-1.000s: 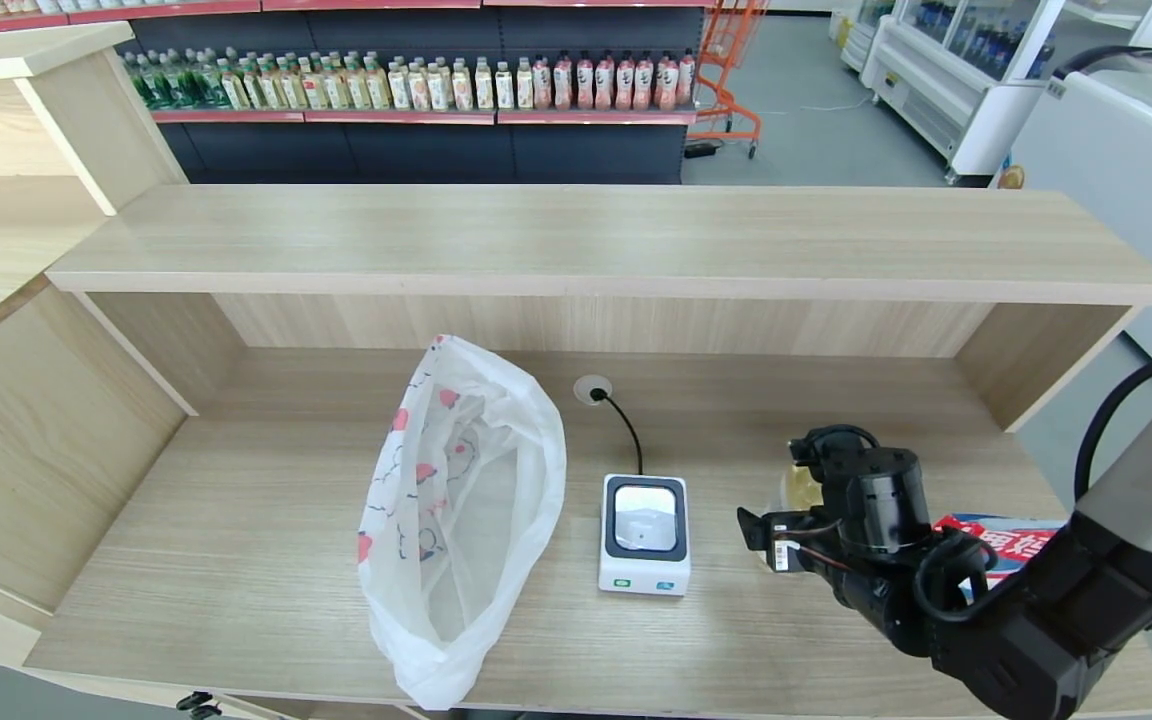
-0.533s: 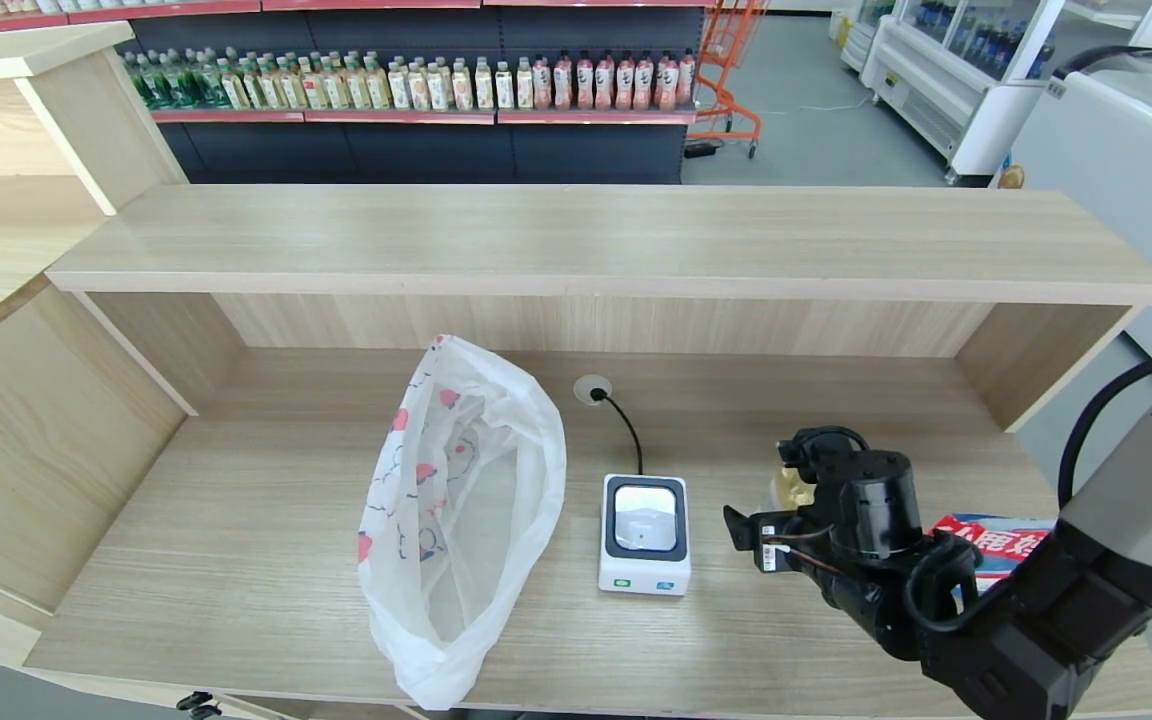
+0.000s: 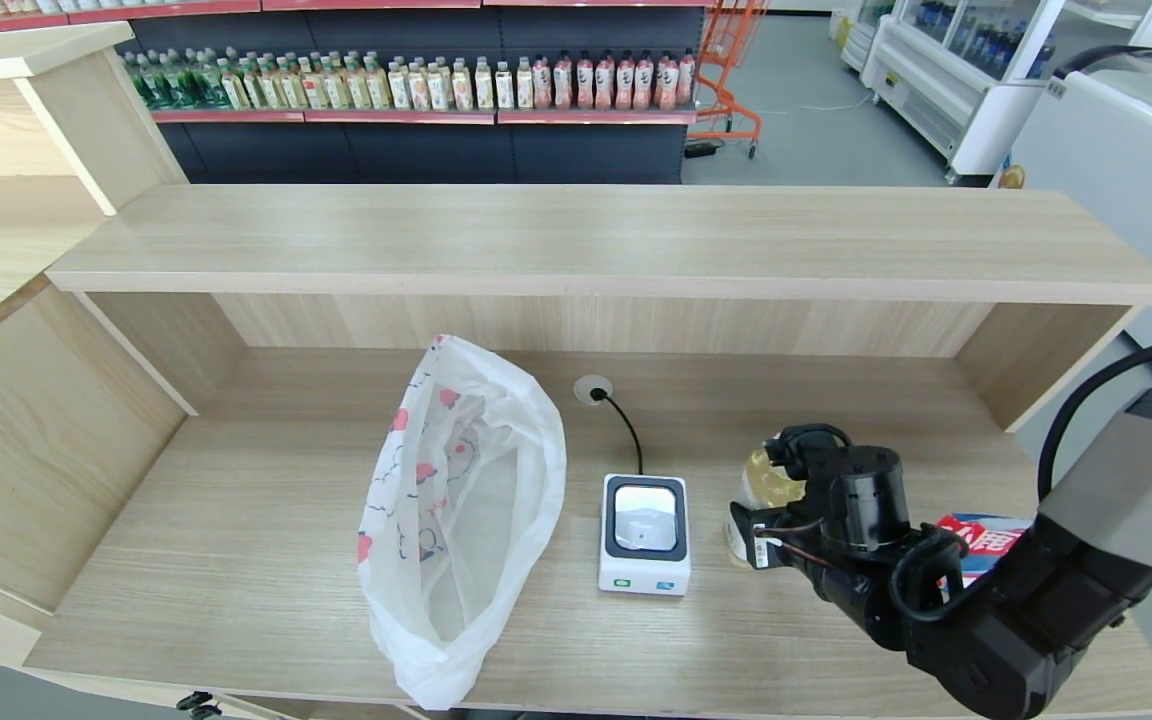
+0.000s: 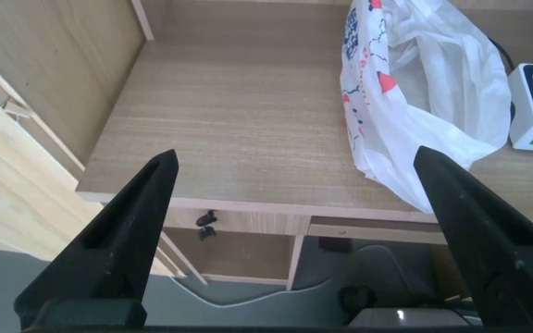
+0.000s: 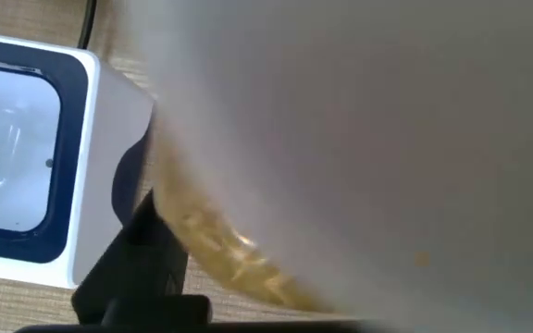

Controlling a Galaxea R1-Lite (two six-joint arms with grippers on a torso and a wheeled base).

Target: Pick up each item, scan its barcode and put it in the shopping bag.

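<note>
Supermarket shelves (image 3: 416,85) of bottled drinks line the background behind a wooden checkout desk (image 3: 236,560), where the robot works through a customer's goods. The right gripper (image 3: 766,515) hangs over the right half of the desk, its fingers (image 5: 146,268) apparently pinching a clear tub (image 3: 761,478) of yellowish food just beside the scanner (image 3: 644,535), which sits at the middle of the desk with its cable (image 3: 626,430) running toward the back edge. The shopping bag (image 3: 456,500) lies slack and open between the scanner and the left edge, its bottom at the front edge. A red-and-blue snack packet (image 3: 981,535) waits near the right edge. The left gripper (image 4: 294,157) hovers off the front left corner, fingers (image 4: 118,240) spread wide and holding nothing.

The scan could fail if the tub's barcode faces away from the scanner window. The smooth tub could also slip in the grip or knock the scanner, so close do the two stand. The limp bag mouth may fold shut when something is lowered in.

No barcode can be made out on the tub. The wrist hides where the fingers meet it and whether it clears the desk. The arm covers most of the packet.
</note>
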